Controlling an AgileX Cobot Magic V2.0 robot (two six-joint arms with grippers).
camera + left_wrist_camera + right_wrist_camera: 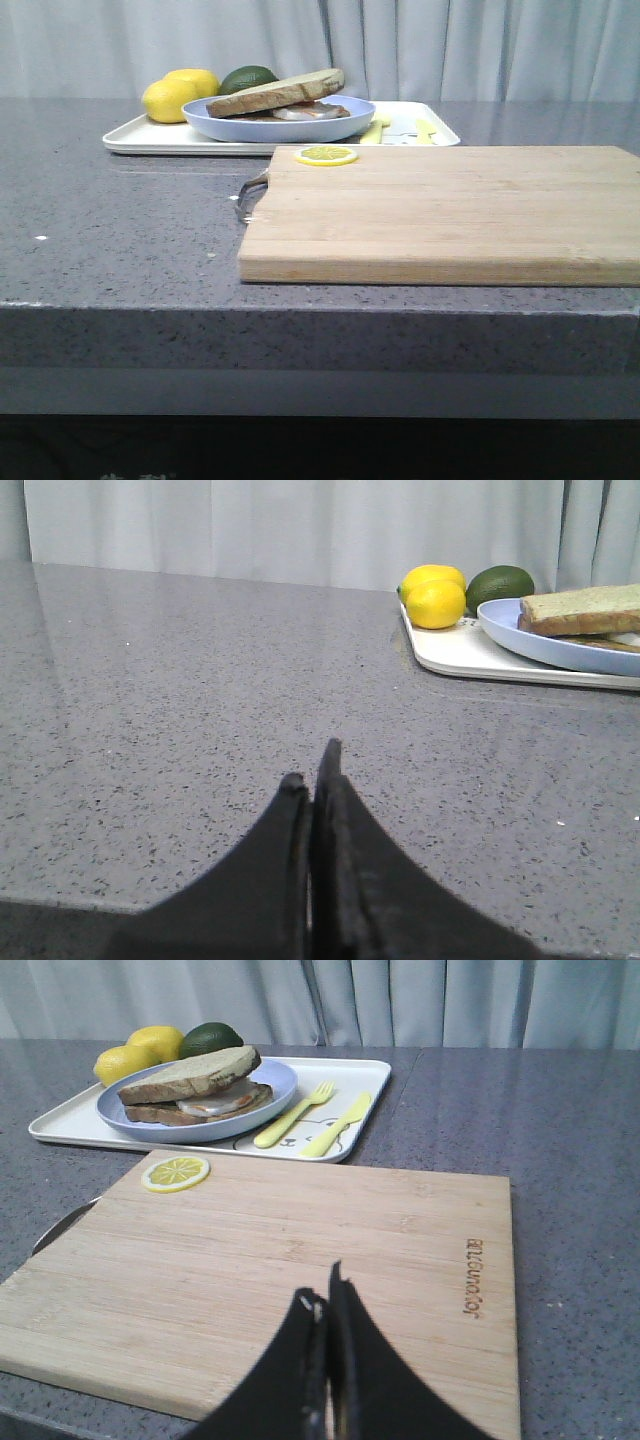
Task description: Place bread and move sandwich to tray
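- Left gripper (315, 780): fingers are pressing together, nothing between them; it is hovering over bare grey countertop (200, 710), well apart from the tray (450, 655).
- Right gripper (325, 1305): fingers are likewise meeting, holding nothing; it is sitting over the near part of the wooden cutting board (300, 1260).
- Bread (190, 1072) is lying on top of the egg and lower slice, so the sandwich (195, 1095) is standing assembled on its blue plate (270, 1100).
- Plate is resting inside the tray, just beside two lemons (135, 1052) and an avocado (210, 1038); yellow fork (295, 1115) and knife (335, 1125) are lying on the tray on the plate's other side.
- Judgement: both task steps are appearing complete.
- Orientation: top slice is tilting, its end toward the cutlery riding higher in the front view; its long axis is running roughly across the table, left to right.
- Risk: the tilted slice is looking loosely seated; any bump to plate or tray could slide it off toward the lemons.
- Risk: the plate rim is reaching near the tray's front edge; a nudge could ride it up onto the rim.
- Lemon slice (326, 155) is lying on the board's far corner, untouched.
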